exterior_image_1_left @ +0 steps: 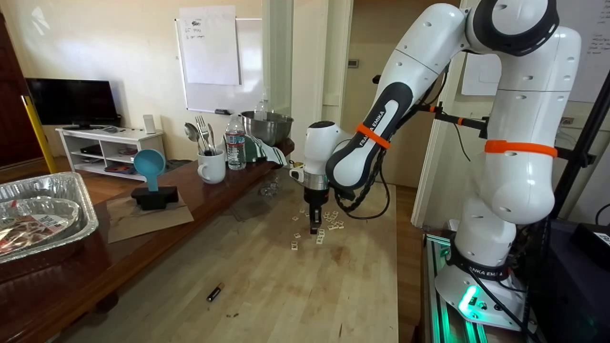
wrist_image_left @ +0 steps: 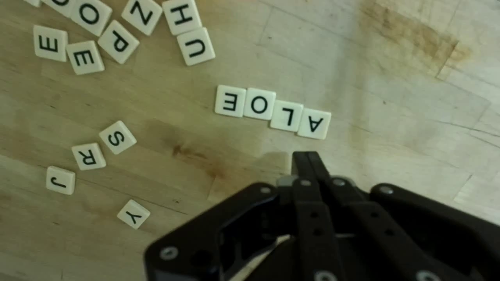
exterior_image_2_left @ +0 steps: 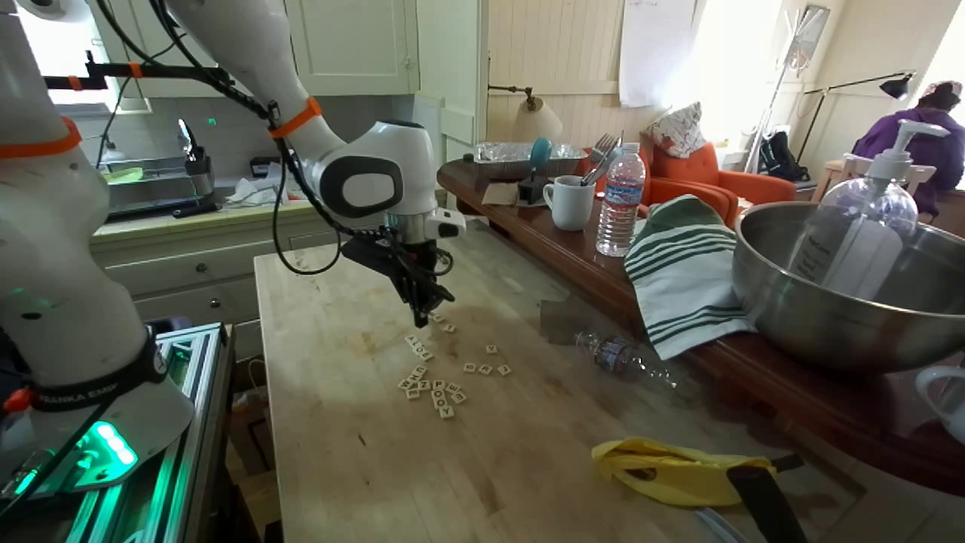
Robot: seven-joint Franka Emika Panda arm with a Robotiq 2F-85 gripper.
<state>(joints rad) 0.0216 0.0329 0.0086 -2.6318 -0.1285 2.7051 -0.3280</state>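
My gripper (wrist_image_left: 306, 154) is shut, its two fingertips pressed together with nothing visible between them. It points down above the light wooden table and also shows in both exterior views (exterior_image_1_left: 314, 228) (exterior_image_2_left: 420, 318). Small cream letter tiles lie flat on the table around it. Nearest the fingertips is the A tile (wrist_image_left: 314, 124), at the end of a touching row with the L tile (wrist_image_left: 286, 116), the O tile (wrist_image_left: 259, 104) and the E tile (wrist_image_left: 230, 101). Loose tiles S (wrist_image_left: 117, 137), R (wrist_image_left: 89, 156), J (wrist_image_left: 61, 180) and Y (wrist_image_left: 133, 214) lie to the left. More tiles cluster at upper left.
A battery (exterior_image_1_left: 215, 292) lies on the table. A clear bottle (exterior_image_2_left: 622, 358) lies on its side near a yellow pouch (exterior_image_2_left: 678, 471). A raised dark wood counter along one side bears a white mug (exterior_image_1_left: 211, 166), a water bottle (exterior_image_1_left: 236, 143) and a steel bowl (exterior_image_2_left: 852, 302).
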